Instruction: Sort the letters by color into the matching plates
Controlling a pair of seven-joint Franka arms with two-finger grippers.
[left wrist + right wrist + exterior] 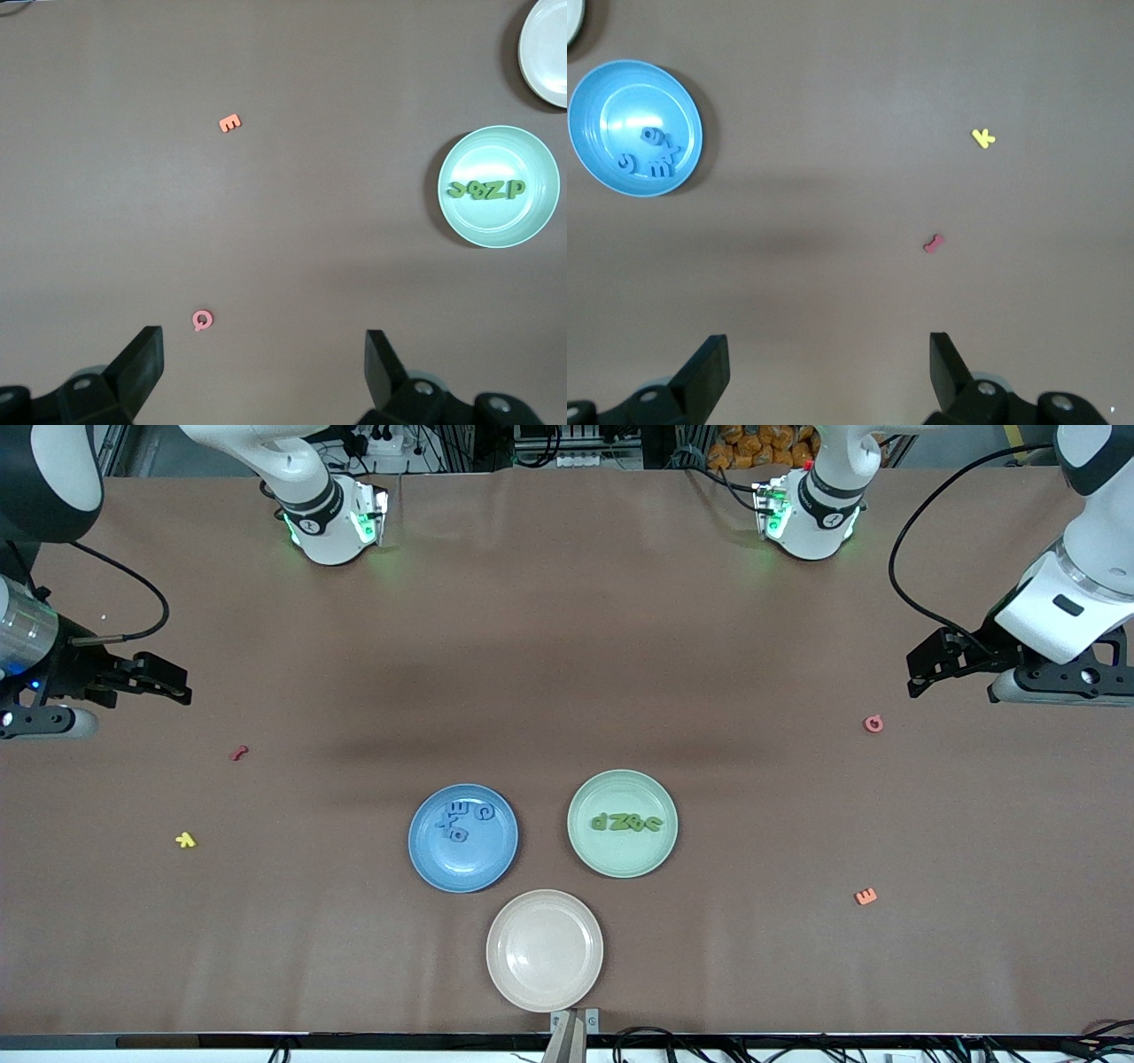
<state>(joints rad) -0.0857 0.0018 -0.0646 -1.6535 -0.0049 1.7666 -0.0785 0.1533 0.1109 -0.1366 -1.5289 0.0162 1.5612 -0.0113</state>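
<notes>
Some letters lie in matching plates, others still loose on the table, both arms waiting at the sides.

The blue letters (pixel 462 820) lie in the blue plate (pixel 463 866) and the green letters (pixel 627 822) in the green plate (pixel 622 859), side by side mid-table. The left gripper (pixel 926 664) hangs with jaws apart over the left arm's end, the right gripper (pixel 168 682) likewise over the right arm's end; each plate lies well apart from its pincer, toward the table's middle.
</notes>
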